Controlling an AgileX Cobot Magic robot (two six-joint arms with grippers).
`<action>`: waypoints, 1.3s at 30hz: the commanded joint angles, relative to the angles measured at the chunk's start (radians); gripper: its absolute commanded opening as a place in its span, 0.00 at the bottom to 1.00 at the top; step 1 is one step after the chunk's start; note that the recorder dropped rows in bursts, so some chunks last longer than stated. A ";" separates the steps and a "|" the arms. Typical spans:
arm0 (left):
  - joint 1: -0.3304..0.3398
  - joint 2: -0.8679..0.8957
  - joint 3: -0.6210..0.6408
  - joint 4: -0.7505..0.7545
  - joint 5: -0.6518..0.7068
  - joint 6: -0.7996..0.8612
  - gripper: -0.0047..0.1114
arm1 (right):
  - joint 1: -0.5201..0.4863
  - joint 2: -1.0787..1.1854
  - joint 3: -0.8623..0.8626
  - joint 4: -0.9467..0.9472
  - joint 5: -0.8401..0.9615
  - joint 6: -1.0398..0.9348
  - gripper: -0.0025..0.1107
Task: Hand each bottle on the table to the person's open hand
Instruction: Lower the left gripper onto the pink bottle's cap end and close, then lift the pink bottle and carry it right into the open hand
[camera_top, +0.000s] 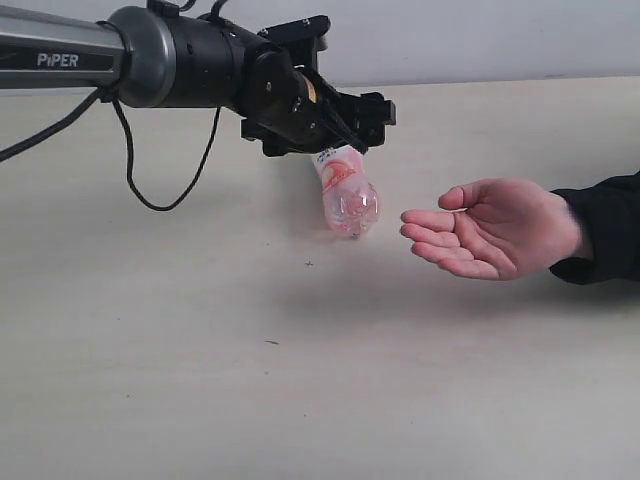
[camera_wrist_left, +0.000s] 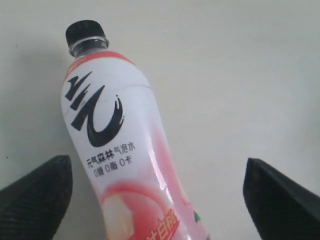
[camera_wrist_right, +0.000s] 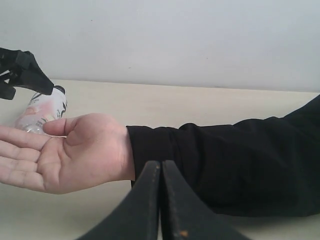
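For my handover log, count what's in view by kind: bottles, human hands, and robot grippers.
Bottles: 1, the pink bottle
Human hands: 1, the open hand
Grippers: 2, the left gripper and the right gripper
Total: 4

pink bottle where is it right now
In the exterior view the pink bottle lies on the table near centre, under the open left gripper, just left of the person's open hand.

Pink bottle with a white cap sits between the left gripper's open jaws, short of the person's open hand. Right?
No: the pink bottle has a black cap, not white; the left wrist view shows it. It does sit between the open jaws of the left gripper, short of the open hand.
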 joint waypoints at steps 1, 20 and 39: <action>-0.002 0.037 -0.038 0.130 0.027 -0.132 0.80 | -0.005 -0.007 0.005 -0.001 -0.006 -0.001 0.02; -0.002 0.113 -0.064 0.165 0.054 -0.181 0.60 | -0.005 -0.007 0.005 -0.001 -0.006 -0.001 0.02; 0.006 -0.064 -0.059 0.239 0.363 -0.096 0.04 | -0.005 -0.007 0.005 -0.001 -0.006 -0.001 0.02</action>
